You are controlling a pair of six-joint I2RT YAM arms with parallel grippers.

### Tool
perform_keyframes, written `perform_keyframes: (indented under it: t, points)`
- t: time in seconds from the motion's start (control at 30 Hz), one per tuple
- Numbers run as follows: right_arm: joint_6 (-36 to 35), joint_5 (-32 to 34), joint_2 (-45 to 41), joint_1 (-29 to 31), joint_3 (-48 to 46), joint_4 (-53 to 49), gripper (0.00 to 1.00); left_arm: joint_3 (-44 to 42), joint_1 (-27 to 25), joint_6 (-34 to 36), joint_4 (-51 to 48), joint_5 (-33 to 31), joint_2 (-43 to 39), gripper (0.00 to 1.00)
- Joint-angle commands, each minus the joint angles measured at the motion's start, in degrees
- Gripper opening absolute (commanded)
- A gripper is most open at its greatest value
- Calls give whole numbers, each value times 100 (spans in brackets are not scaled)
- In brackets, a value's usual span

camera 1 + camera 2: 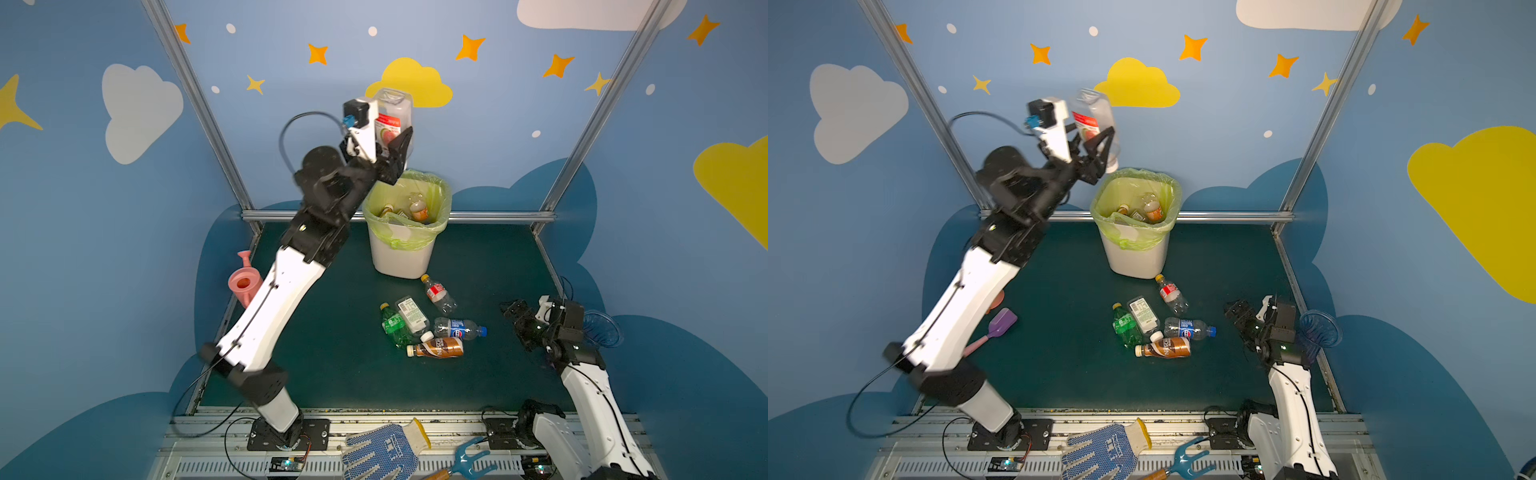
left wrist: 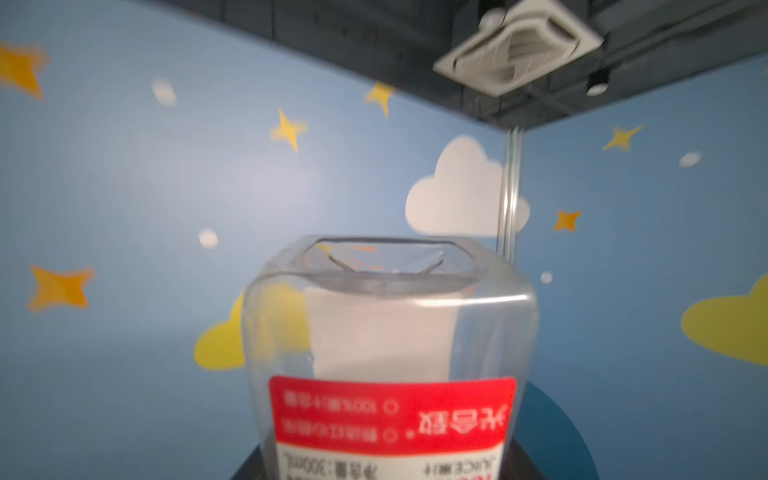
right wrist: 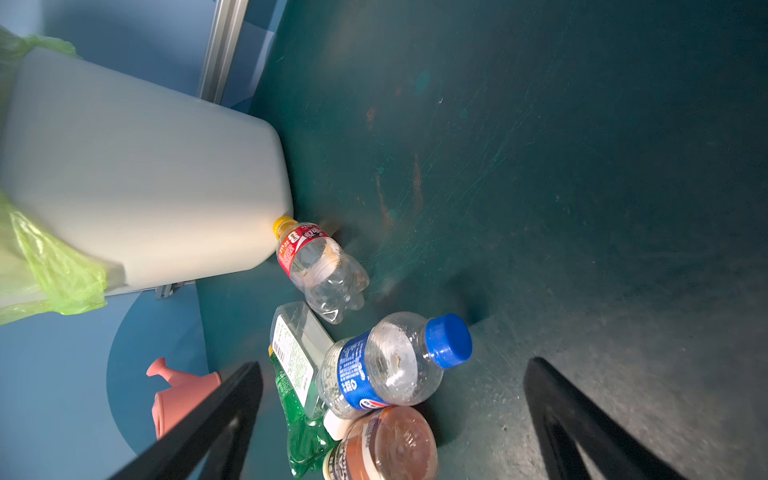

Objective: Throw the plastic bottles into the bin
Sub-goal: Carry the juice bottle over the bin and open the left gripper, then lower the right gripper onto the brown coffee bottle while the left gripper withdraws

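The left pincer (image 1: 386, 143) is raised above the far-left rim of the white tapered plastic bin (image 1: 401, 259) lined with a yellow-green bag, and a clear square-sided juice bottle with a red label (image 1: 392, 116) stands between its jaws, cap end down. The jaws sit at the bottle's sides; whether they grip it firmly or have begun to let go, I cannot tell. The step in hand looks like the drop. To do it well, the bottle should be carried a little further over the middle of the bin's mouth, since it seems to hang close to the rim, and then the jaws parted cleanly so it falls neck-first among the bottles already inside.

The right pincer (image 1: 517, 318) waits low at the right of the dark green desk (image 1: 498, 257), jaws wide and empty. Five bottles lie on the desk in front of the bin: a clear one with red label and yellow cap (image 3: 320, 270) touching the bin's base, a green one (image 1: 392, 326), a flat clear one with white label (image 1: 411, 313), a blue-capped clear one (image 3: 395, 361) and a brown coffee bottle (image 1: 438, 347).
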Motion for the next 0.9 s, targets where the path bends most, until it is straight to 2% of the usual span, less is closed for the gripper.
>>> perform_keyframes:
  t: [0.0,0.07,0.13,0.17,0.23,0.3,0.57,0.73,0.87]
  points:
    - [-155,36,-131,14,183,-260,98,1525,212,-1031,-1915,152,1439,73]
    - [-217,59,-209,-3,217,-342,98,2967,257,-1123,-2719,269,2109,82]
    - [-231,105,-282,-11,204,-376,98,4128,257,-942,-2864,479,2502,88]
    - [-214,109,-316,-12,188,-382,98,4445,251,-921,-2749,522,2596,92]
    - [-179,76,-334,-24,153,-355,98,4406,256,-947,-2382,462,2443,100]
    - [-134,55,-342,-24,123,-345,98,3870,257,-949,-2013,450,2062,100]
    - [70,-68,-448,-12,-32,-335,98,578,244,-902,-613,366,246,100]
    - [382,-241,-505,158,-205,-358,98,-1367,246,-925,-111,-90,-775,100]
    - [783,38,-644,624,-369,-518,98,-3607,252,-1126,649,-625,-1870,100]
